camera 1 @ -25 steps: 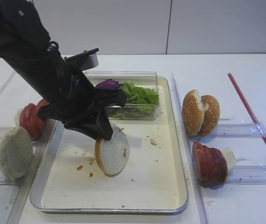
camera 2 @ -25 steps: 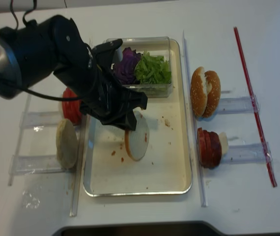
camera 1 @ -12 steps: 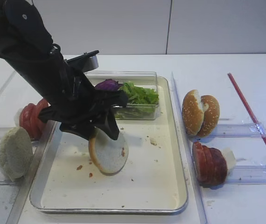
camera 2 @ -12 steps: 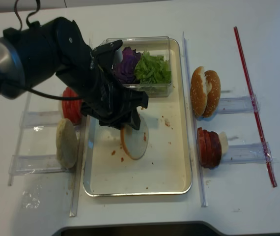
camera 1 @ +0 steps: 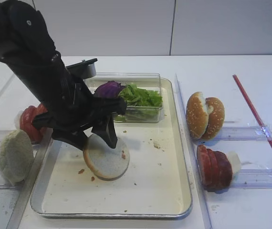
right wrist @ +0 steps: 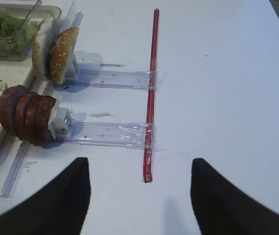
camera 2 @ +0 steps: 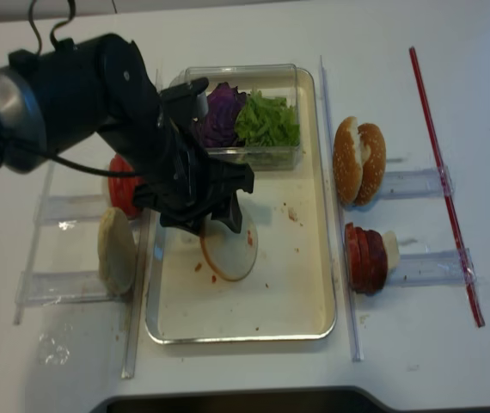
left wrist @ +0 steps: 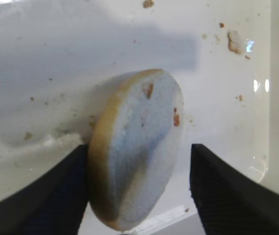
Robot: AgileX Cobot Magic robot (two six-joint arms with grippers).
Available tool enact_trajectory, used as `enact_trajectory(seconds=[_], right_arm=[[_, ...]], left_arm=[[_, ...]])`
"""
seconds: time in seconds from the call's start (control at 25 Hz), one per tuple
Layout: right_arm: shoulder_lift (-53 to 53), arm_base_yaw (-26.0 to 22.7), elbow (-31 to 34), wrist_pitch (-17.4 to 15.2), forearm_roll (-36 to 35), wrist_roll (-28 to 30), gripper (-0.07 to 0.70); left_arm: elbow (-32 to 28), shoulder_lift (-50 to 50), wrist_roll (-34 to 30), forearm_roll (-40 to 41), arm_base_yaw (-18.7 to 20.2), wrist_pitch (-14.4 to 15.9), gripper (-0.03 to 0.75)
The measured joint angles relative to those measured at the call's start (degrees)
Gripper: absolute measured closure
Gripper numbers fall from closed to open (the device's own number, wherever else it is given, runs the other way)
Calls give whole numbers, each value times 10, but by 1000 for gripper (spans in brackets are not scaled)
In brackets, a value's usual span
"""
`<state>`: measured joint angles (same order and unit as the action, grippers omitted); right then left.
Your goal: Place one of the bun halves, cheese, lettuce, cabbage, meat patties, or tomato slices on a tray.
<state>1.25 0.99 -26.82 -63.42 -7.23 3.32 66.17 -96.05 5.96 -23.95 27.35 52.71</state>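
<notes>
A thin pale bun half [camera 1: 106, 162] [camera 2: 228, 249] is still tilted over the cream tray [camera 1: 183, 143] [camera 2: 309, 284]. My left gripper [camera 1: 94, 139] [camera 2: 211, 225] stands open right over it. In the left wrist view the bun half [left wrist: 139, 122] sits between the spread fingers [left wrist: 56, 196], its crust edge against the left one. Lettuce [camera 1: 143, 95] and purple cabbage [camera 1: 108, 88] fill a clear box at the tray's back. Tomato slices [camera 1: 31, 121] stand left of the tray. My right gripper [right wrist: 139, 164] is open over bare table. Cheese is out of view.
Right of the tray, a sesame bun [camera 1: 205, 114] and a row of dark red slices [camera 1: 212, 167] stand in clear holders; tomato or meat, I cannot tell. A domed pale bun [camera 1: 14, 155] stands at the left. A red strip [camera 1: 257, 119] lies at the far right.
The left gripper has opened. The bun half, held tilted above the tray a second ago, is tipping down towards it but is still tilted. The arm shifted slightly left.
</notes>
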Motion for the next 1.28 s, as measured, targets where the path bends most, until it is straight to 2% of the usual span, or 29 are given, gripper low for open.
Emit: enact_trajectory(seconds=[0.28, 0.68, 0.92, 1.0, 1.16, 1.28], right_arm=[[0, 0, 0, 0, 0, 0, 167], [0, 0, 0, 0, 0, 0, 167], [0, 0, 0, 0, 0, 0, 167], [0, 0, 0, 0, 0, 0, 167], [0, 0, 0, 0, 0, 0, 167], [0, 0, 0, 0, 0, 0, 167]], left_arm=[[8, -2, 3, 0, 0, 4, 304], [15, -2, 11, 36, 0, 30, 304], [63, -2, 36, 77, 0, 69, 304], [82, -2, 40, 89, 0, 89, 304], [130, -2, 57, 133, 0, 156, 304], [169, -2, 72, 183, 0, 169, 304]])
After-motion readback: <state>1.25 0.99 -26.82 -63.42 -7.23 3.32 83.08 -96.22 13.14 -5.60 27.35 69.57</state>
